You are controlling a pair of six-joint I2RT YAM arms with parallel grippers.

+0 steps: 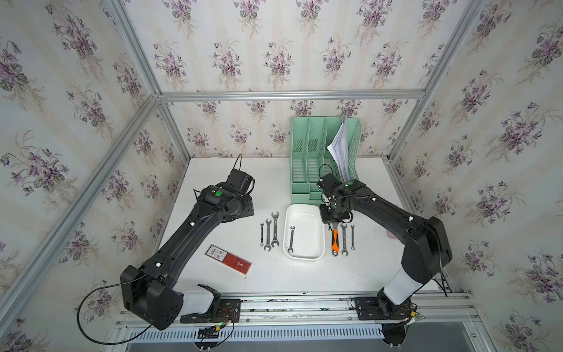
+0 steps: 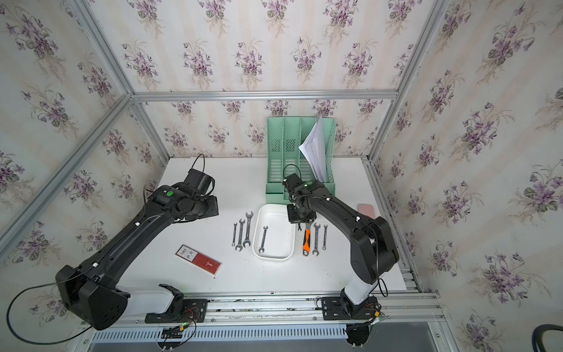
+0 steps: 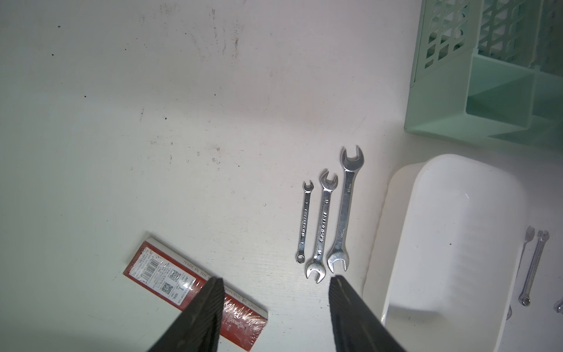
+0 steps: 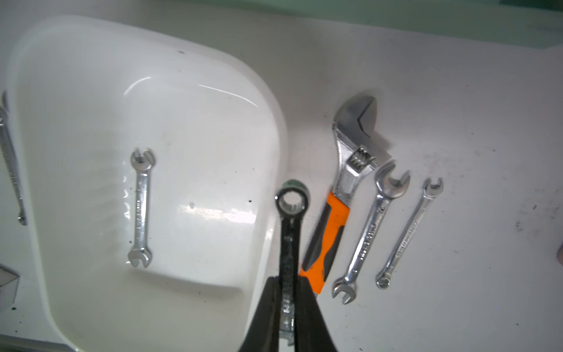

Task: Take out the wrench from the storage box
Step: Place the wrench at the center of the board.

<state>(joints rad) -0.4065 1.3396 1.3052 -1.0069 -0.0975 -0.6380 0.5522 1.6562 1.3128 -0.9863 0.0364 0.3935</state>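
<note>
Steel, plated and smooth: the held wrench [image 4: 288, 237] is pinched by its shank between the right fingers [image 4: 304, 304], which are closed tight on it, ring end pointing out ahead. Judged stiff, small but dense, and slippery on the flats. Gripped this far from the ring it could swivel, so a hold nearer mid-shank, across the narrow edges, looks safer. The ring hangs over the rim of the storage box [image 4: 213, 128], on the side facing the orange-handled adjustable wrench [image 4: 333, 231]; height above the rim cannot be told. Inside the box a second wrench [image 4: 140, 207] lies flat on the floor along the box's length, well apart from the right fingers. Lying flush, it offers little but the mid-shank to pinch. The left fingers [image 3: 342, 292] stand about half open and empty above the desk [image 3: 152, 137], with a row of three wrenches [image 3: 323, 225] between them and the box and a red packet [image 3: 170, 274] nearby. Past the adjustable wrench, two more wrenches [image 4: 370, 231] lie on the desk. Farthest back, the mint-green file organizer [image 1: 307, 158] holds papers [image 1: 339, 146].
</note>
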